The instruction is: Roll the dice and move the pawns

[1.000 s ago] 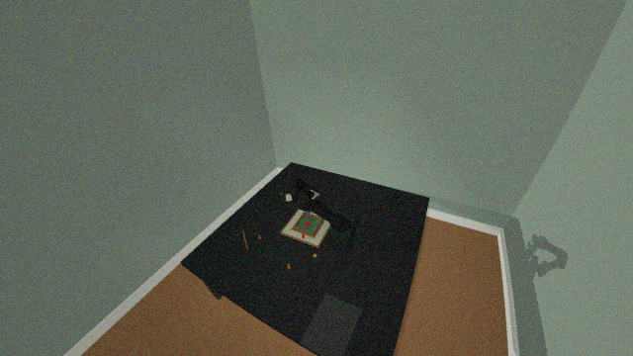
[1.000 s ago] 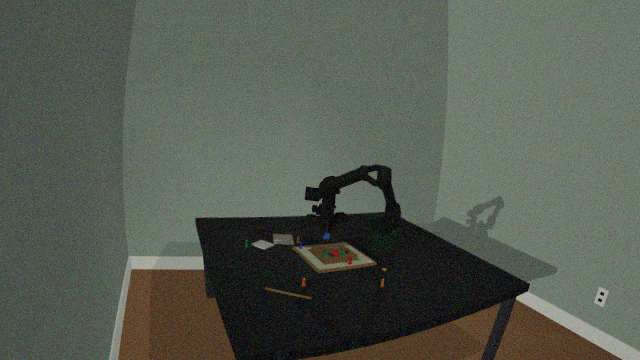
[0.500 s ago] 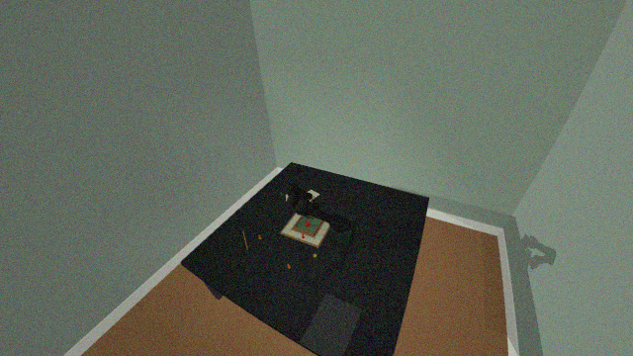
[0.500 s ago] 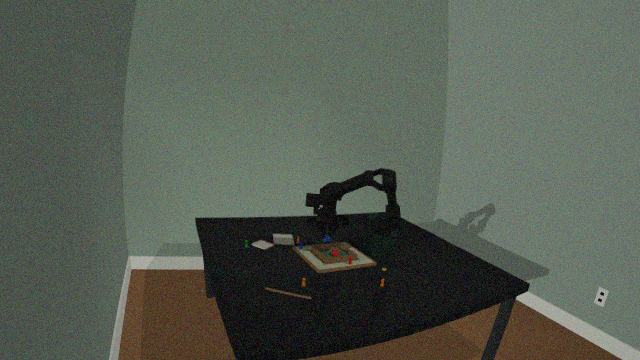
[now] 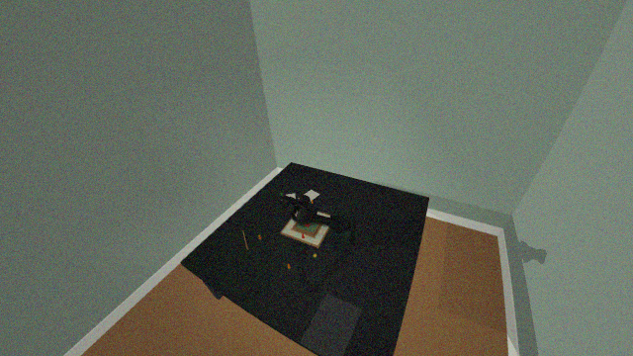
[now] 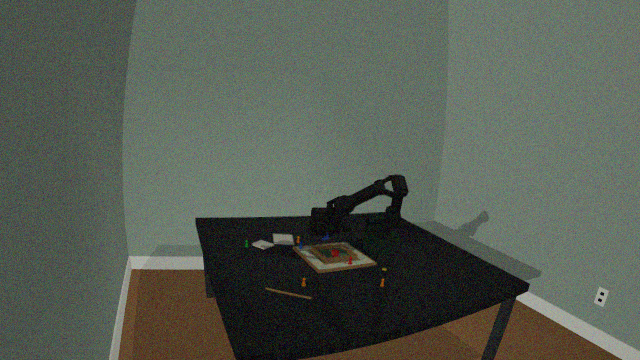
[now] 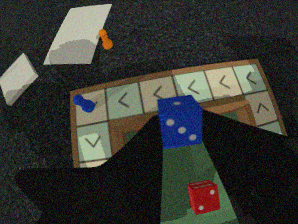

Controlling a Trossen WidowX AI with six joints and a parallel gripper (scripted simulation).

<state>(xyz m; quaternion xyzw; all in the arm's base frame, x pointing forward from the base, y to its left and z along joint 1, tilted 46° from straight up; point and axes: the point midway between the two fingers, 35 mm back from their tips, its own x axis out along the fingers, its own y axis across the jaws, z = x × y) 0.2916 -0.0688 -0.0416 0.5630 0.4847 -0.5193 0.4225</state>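
My gripper (image 7: 177, 117) is shut on the blue die (image 7: 180, 131) (image 6: 325, 237), which is held in the air at the board's far side, outside the tray in the exterior view. The red die (image 7: 203, 198) (image 6: 335, 253) lies on the green floor of the tray (image 7: 177, 175), in the middle of the board (image 7: 116, 108) (image 6: 327, 266) (image 5: 292, 231). A two-pip side of it faces the wrist camera; its top number is unclear. The blue pawn (image 7: 84, 103) (image 6: 300, 246) is on the board's corner square. The red pawn (image 6: 350, 260) (image 5: 303, 235) stands on the near track.
Two white cards (image 7: 80, 32) (image 7: 19, 79) lie beyond the board, with an orange pawn (image 7: 105, 39) (image 6: 298, 240) and a green pawn (image 6: 246, 243). Two more orange pawns (image 6: 303, 282) (image 6: 382, 283), a yellow piece (image 6: 384, 269) and a thin stick (image 6: 288, 293) are on the near side.
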